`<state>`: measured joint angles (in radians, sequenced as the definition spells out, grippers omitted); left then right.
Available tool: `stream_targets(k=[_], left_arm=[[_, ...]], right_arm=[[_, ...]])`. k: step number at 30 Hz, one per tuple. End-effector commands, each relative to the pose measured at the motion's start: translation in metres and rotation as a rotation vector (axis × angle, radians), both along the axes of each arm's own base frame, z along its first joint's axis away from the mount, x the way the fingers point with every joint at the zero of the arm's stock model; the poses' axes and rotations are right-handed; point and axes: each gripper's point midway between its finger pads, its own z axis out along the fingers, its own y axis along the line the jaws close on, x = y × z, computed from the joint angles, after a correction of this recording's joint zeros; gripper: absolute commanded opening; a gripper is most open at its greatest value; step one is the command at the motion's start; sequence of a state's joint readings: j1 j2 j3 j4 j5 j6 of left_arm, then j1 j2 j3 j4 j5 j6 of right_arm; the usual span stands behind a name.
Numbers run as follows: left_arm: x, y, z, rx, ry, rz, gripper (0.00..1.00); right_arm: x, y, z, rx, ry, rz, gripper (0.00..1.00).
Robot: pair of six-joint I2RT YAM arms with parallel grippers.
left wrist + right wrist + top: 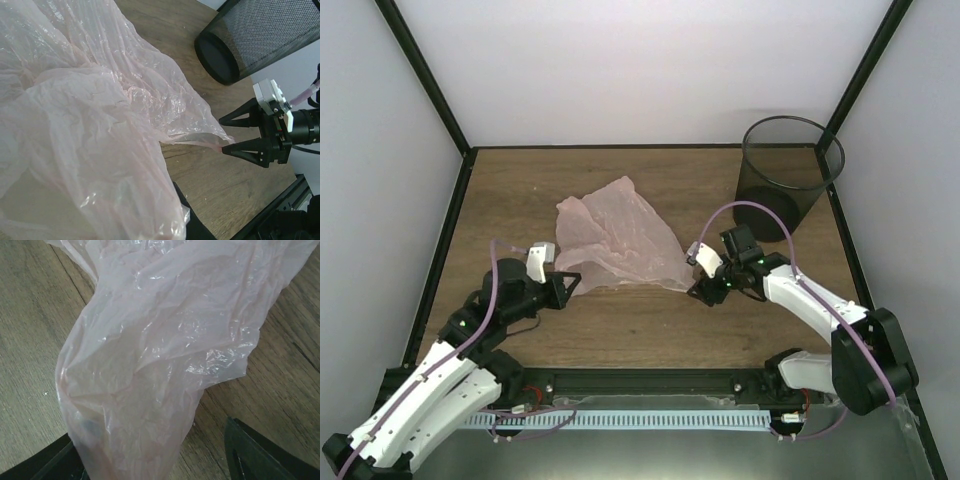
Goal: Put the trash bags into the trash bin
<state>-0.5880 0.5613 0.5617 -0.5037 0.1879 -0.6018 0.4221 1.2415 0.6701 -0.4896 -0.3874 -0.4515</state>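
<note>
left tool [570,282]: pinching pink bag [620,240] edge | right tool [222,136]: spread, bag corner between fingers | bin [790,180]: upper right, apart

Bag [620,240] sprawls mid-table [520,190], so it's the main thing in the way. Behind the bag there's a bare strip of wood up to the back wall, and left of it more open wood. Right-rear of the bag sits the bin [790,175], mouth up, with a gap of bare wood between them, though the right arm's purple cable [760,206] loops across that gap. The bag's near edge is crowded: left gripper [572,280] pinching its left corner, right gripper [223,136] spread around its right tip. Nearer than that, open wood.
</note>
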Motion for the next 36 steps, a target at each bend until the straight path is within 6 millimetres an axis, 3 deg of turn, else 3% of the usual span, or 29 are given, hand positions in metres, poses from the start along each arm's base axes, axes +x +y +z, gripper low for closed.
stream_targets(k=[1,4,8,11,18,22,26,27,28,30,33,35,36], left_arm=[[0.0,0.002,-0.004,-0.01,0.013,0.021,0.04],[0.0,0.003,-0.004,-0.006,0.012,0.022,0.04],[0.0,0.003,-0.006,-0.004,0.014,0.023,0.04],[-0.001,-0.001,-0.007,-0.017,0.015,0.001,0.04],[0.001,-0.001,-0.016,-0.004,0.068,0.021,0.04],[0.021,0.004,0.006,0.064,0.053,0.088,0.04],[0.079,0.012,0.057,0.213,-0.041,0.211,0.04],[0.096,0.006,0.088,0.21,-0.086,0.213,0.04],[0.108,-0.001,0.107,0.217,-0.111,0.196,0.04],[0.131,-0.012,0.155,0.236,-0.193,0.175,0.04],[0.148,-0.011,0.26,0.215,-0.394,0.213,0.04],[0.14,-0.006,0.333,0.135,-0.525,0.242,0.04],[0.129,-0.006,0.363,0.08,-0.59,0.229,0.04]], right_arm=[[0.006,-0.002,0.005,0.001,-0.026,-0.014,0.66],[0.005,-0.001,0.009,0.016,-0.032,-0.007,0.53],[0.005,0.001,0.018,0.033,-0.047,-0.006,0.2],[0.008,0.004,0.033,0.056,-0.058,-0.011,0.02],[0.019,0.022,0.107,0.185,-0.152,0.019,0.01],[0.04,0.034,0.141,0.24,-0.216,0.023,0.01],[0.092,0.051,0.168,0.224,-0.278,0.014,0.01],[0.11,0.054,0.184,0.214,-0.322,0.009,0.01],[0.128,0.056,0.196,0.19,-0.352,0.007,0.01],[0.165,0.058,0.24,0.15,-0.448,-0.01,0.01],[0.197,0.057,0.353,0.185,-0.65,-0.034,0.01],[0.181,0.05,0.449,0.278,-0.849,-0.049,0.01],[0.155,0.043,0.499,0.349,-0.964,-0.044,0.01]])
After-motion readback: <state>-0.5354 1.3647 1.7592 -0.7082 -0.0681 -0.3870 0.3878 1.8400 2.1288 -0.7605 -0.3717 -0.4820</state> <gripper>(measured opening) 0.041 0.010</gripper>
